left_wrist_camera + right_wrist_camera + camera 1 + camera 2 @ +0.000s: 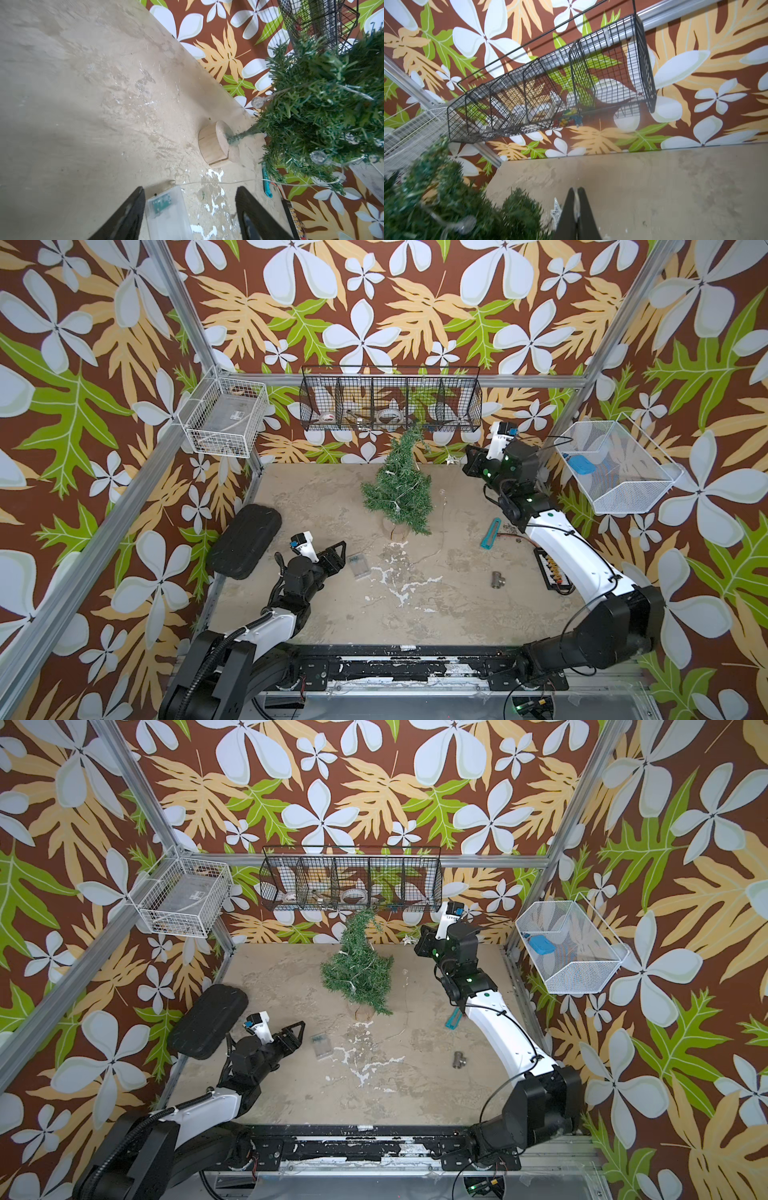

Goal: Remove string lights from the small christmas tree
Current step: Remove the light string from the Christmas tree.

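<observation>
String lights [257, 101] hang on the small christmas tree [397, 485], which stands upright at the back middle of the table [316, 614]. In both top views its bent tip overlaps the black wire basket [390, 402].

Only the left wrist view gives detail. It shows two clear bulbs among the branches, one wire running along the table to one transparent battery box [166, 209], and the round wooden base [216, 143] in full. The left fingers [128, 212] stand apart above the table, with the box lying on the table beyond and below them. The frame edge cuts off the box's near end.

In the top views the wire is barely traceable, and branches cover part of the base.

The right wrist view shows the right fingers [569, 207] pressed together, raised beside the tree. A pale glint between them may be wire; this is not confirmed.

Count:
- tree: one
- battery box: one
- grey pipe fitting [497, 579]: one
- baskets: three, namely the black one, a white basket [226, 416] and a white mesh basket [615, 489]
</observation>
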`<action>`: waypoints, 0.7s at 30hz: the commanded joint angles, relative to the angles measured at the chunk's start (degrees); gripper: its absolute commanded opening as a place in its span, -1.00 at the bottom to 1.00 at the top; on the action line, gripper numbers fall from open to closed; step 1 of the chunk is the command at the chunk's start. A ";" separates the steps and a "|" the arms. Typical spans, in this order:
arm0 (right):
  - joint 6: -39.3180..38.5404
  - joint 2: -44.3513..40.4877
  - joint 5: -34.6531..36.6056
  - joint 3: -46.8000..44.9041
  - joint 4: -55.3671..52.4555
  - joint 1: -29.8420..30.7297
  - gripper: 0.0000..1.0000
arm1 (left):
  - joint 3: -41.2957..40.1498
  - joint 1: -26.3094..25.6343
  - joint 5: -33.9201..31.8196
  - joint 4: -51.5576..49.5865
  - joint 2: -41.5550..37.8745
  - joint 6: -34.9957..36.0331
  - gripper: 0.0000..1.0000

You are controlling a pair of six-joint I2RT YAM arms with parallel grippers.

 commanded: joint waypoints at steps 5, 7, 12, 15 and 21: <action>0.44 6.76 -2.27 7.16 -3.40 -0.52 -1.00 | 12.95 -0.96 8.69 -3.23 12.67 1.85 0.54; 1.48 6.91 -3.15 6.51 -2.24 -1.02 -1.00 | 17.49 -0.97 10.74 -4.28 18.06 1.48 0.49; 3.87 7.44 -4.20 5.89 -0.11 -2.37 -1.00 | 22.56 -2.45 10.77 0.06 26.32 -2.57 0.35; 3.82 8.89 -6.22 8.07 -0.36 -2.53 -1.00 | 26.78 -3.38 11.35 -0.88 30.72 -2.34 0.36; 3.11 10.77 -6.84 11.37 -2.60 -2.54 -1.00 | 34.20 -4.28 13.63 -2.12 39.57 -2.69 0.37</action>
